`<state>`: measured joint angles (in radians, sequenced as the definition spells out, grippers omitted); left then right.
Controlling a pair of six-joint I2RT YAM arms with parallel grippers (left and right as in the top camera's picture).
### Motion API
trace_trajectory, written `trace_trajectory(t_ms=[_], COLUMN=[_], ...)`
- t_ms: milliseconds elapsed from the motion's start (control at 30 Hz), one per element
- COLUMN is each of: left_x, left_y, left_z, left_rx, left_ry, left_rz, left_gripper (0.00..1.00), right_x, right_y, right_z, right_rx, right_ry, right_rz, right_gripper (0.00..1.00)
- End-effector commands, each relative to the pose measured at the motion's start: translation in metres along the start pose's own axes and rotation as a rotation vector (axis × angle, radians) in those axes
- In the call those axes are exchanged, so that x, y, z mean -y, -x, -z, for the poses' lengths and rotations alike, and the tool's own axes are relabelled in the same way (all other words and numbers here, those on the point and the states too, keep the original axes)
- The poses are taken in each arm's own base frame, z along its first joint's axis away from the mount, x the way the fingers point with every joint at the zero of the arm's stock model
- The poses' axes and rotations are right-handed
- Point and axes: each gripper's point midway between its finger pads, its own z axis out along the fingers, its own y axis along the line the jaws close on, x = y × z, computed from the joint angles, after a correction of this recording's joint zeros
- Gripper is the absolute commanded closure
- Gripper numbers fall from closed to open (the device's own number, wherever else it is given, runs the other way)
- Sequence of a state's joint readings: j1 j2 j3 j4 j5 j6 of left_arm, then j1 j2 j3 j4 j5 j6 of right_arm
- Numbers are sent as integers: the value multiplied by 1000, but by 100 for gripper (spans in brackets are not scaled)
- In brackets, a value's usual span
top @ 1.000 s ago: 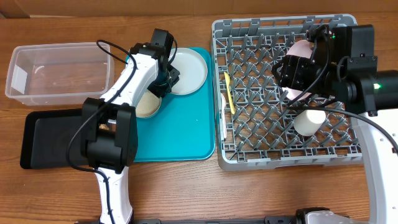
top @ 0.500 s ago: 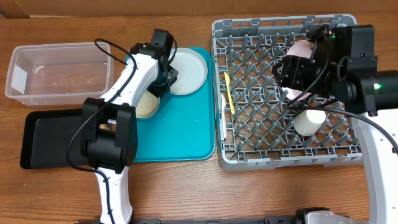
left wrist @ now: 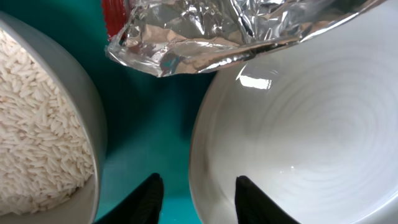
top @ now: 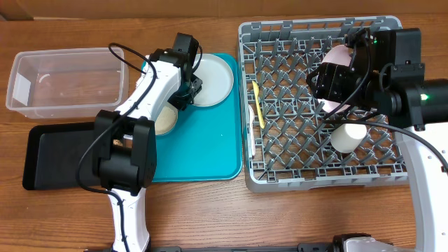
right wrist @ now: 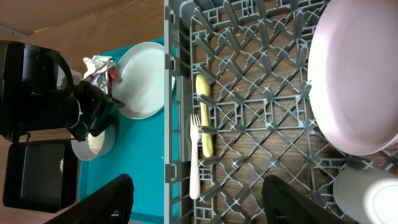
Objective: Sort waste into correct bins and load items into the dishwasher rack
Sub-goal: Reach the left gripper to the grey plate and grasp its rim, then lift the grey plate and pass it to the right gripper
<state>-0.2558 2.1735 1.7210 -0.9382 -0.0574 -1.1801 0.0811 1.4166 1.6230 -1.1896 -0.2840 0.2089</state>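
Observation:
My left gripper (top: 190, 88) is open and low over the teal tray. In the left wrist view (left wrist: 198, 200) one finger is over the tray and the other over the rim of the pale grey-blue plate (left wrist: 311, 118). The crumpled foil wrapper (left wrist: 230, 28) lies just ahead of it, overlapping the plate's edge. The small bowl (left wrist: 37, 124) full of white rice sits to the left. My right gripper (right wrist: 208, 199) is open and empty above the dishwasher rack (top: 280, 164). The rack holds the upright whitish-pink plate (right wrist: 354, 74), the white cup (top: 348, 136), a yellow utensil (right wrist: 204, 118) and a white fork (right wrist: 194, 155). The napkin is not in view.
The clear tub (top: 63, 80) stands at the far left. The black tray (top: 59, 157) lies in front of it. The teal tray (top: 210, 154) lies between the bins and the rack. The left arm's links cross the tray's left edge.
My left gripper has edged slightly right, toward the plate and the foil wrapper. The right arm has not moved.

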Motion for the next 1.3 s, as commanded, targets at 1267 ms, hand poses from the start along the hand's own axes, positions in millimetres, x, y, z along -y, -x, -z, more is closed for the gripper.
trace_trajectory(t_ms=[1267], left_x=[-11], left_y=[32], left_z=[90], left_rx=[133], left_ry=[31], left_rz=[-168], left_gripper=[96], right_x=[-3], right_y=[0], right_z=[2], right_rx=[1], right_ry=[9], right_rz=[4], right_gripper=[30])
